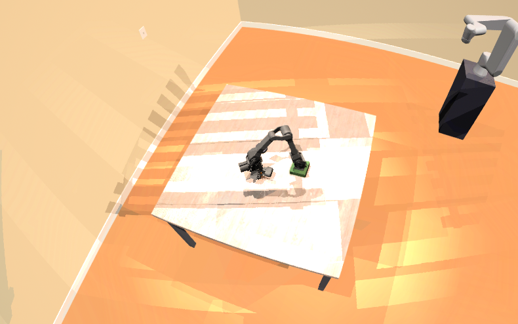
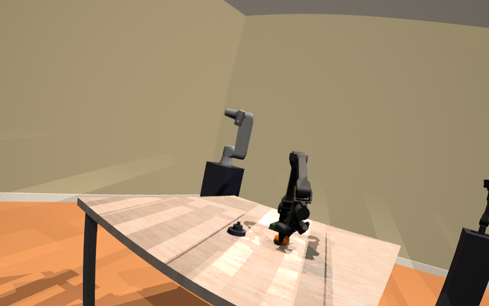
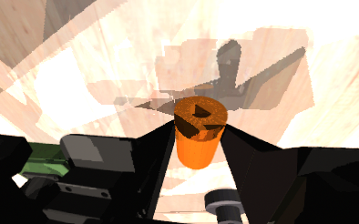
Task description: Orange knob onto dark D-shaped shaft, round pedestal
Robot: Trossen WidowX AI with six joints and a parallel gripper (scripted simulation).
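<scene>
One end effector (image 2: 282,240) (image 3: 197,125) pinches the orange knob (image 2: 281,240) (image 3: 197,137), well apart from the round pedestal (image 2: 236,230) (image 3: 222,200)

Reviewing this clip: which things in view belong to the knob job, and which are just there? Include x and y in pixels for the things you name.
Part of the job:
- orange knob (image 3: 197,147), gripped
- gripper (image 2: 281,240) (image 3: 197,125)
- round pedestal (image 2: 236,230) (image 3: 222,199) with its dark shaft (image 2: 238,223)

Just there:
- grey arm (image 1: 504,44) (image 2: 244,135) on a dark stand (image 1: 465,104) (image 2: 221,180)
- small black arm (image 2: 488,207) on another stand (image 2: 471,266)
- wall outlet (image 1: 143,33)
</scene>
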